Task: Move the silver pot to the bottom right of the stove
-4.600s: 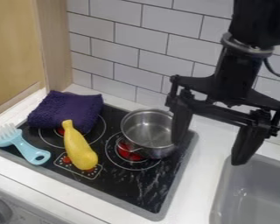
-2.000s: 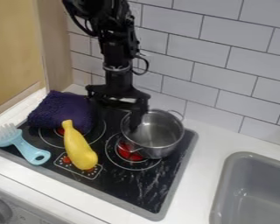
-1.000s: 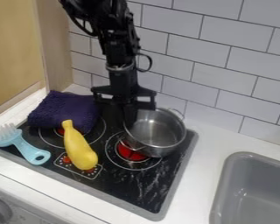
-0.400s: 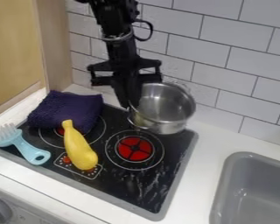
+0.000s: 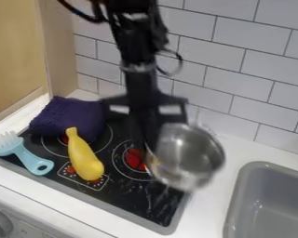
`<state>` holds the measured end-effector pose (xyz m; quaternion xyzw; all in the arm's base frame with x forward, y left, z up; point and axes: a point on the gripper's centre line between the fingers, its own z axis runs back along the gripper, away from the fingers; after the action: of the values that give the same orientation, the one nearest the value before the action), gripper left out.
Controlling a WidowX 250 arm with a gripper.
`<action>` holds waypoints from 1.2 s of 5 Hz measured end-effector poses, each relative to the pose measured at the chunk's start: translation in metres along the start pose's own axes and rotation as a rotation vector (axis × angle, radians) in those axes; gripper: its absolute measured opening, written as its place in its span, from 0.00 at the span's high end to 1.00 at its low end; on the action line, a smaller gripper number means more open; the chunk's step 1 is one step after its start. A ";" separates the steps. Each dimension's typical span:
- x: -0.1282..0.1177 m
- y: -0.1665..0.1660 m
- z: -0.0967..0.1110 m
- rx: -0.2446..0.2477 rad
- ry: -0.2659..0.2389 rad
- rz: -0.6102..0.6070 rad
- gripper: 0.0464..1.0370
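My gripper (image 5: 148,144) is shut on the left rim of the silver pot (image 5: 192,158), its fingers pointing down. The pot looks blurred and tilted, over the right side of the black stove (image 5: 148,204), its right part beyond the stove's right edge. Whether its base touches the stove I cannot tell. Part of the red burner (image 5: 134,159) shows left of the pot.
On the stove's left lie a yellow squash-shaped toy (image 5: 84,158), a purple cloth (image 5: 71,118) and a light blue brush (image 5: 28,155). A grey sink (image 5: 269,200) is at the right. White tiled wall stands behind.
The gripper came from the upper right to the pot's left side and closed on its rim. The pot rose off the burner, then moved right and toward the front.
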<state>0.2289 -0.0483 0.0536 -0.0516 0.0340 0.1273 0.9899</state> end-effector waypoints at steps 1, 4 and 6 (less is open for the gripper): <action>-0.014 0.007 -0.014 0.037 0.020 0.008 0.99; -0.020 0.018 -0.028 0.093 0.016 0.010 0.99; -0.021 0.026 -0.036 0.136 0.004 0.020 0.99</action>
<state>0.2000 -0.0329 0.0172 0.0157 0.0449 0.1343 0.9898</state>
